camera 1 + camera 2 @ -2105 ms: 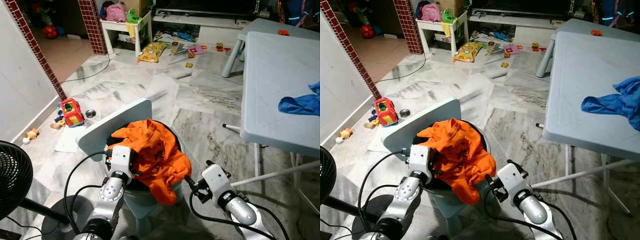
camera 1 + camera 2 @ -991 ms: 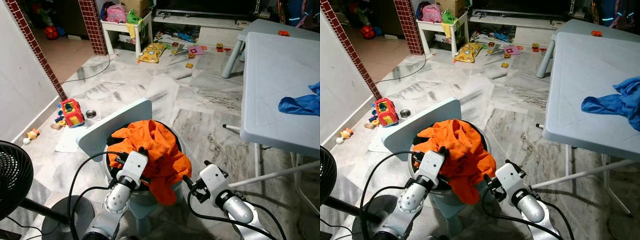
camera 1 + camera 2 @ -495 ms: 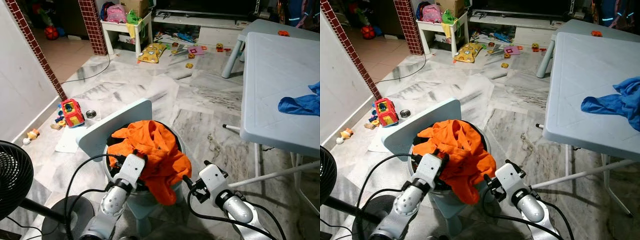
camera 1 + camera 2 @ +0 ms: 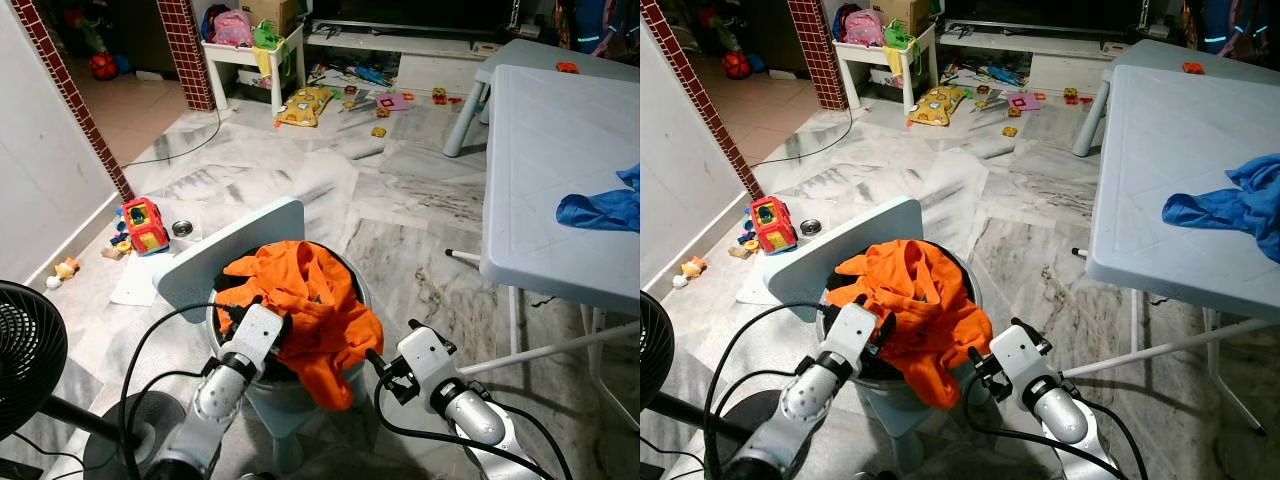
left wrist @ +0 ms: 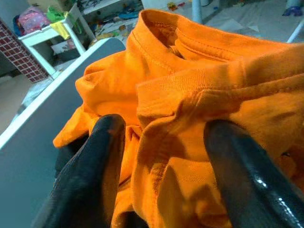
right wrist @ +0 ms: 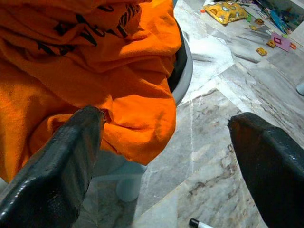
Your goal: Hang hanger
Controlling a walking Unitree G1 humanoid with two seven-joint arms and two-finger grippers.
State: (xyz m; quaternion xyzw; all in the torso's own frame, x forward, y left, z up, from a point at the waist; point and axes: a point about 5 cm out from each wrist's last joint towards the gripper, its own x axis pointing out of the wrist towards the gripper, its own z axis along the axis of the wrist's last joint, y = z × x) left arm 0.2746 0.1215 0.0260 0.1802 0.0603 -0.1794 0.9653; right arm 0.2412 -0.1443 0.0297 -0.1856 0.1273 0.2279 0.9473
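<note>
Left gripper (image 5: pixel 161 142) fingers spread around orange shirt (image 4: pixel 305 300) fold in bin (image 4: pixel 965 285); right gripper (image 6: pixel 166 142) wide open, empty, beside bin.

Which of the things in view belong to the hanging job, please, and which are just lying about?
Job in hand:
- orange shirt heaped in the round basket
- left end effector, open around a fold of it
- right end effector, open beside the basket

Lying about:
- blue cloth on the table
- toy truck
- fan
</note>
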